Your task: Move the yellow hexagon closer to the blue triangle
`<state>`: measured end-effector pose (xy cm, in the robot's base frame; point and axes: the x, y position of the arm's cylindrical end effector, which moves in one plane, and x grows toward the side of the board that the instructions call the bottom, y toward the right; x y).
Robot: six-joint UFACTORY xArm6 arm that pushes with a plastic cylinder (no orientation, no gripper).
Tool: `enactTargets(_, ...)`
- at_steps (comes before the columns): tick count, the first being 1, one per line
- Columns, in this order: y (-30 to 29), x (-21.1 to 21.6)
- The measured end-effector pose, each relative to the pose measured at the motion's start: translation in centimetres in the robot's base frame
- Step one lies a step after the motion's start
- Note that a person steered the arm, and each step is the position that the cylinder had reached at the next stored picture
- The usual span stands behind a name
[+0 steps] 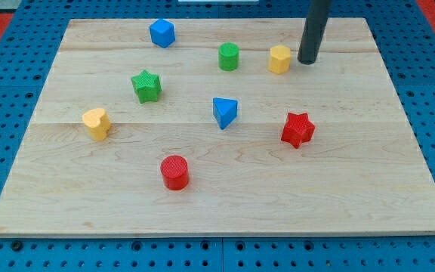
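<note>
Tip of your rod, which carries no jaws, stands just beside the yellow hexagon, on its right in the view, near the board's top edge. You will find the blue triangle lower left, well apart, mid-board.

The yellow hexagon sits flat near the view's top. The blue triangle lies in the middle, well apart.
</note>
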<state>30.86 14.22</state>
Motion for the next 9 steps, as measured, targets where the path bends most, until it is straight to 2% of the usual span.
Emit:
enactTargets(2, -0.2, -2.5)
enactTargets(3, -2.5, -2.5)
enactTargets(5, -12.1, 5.1)
enactTargets(6, -15.1, 7.9)
enactTargets(7, -12.6, 11.1)
enactTargets(8, -13.7, 13.1)
enactTargets(9, -15.4, 12.8)
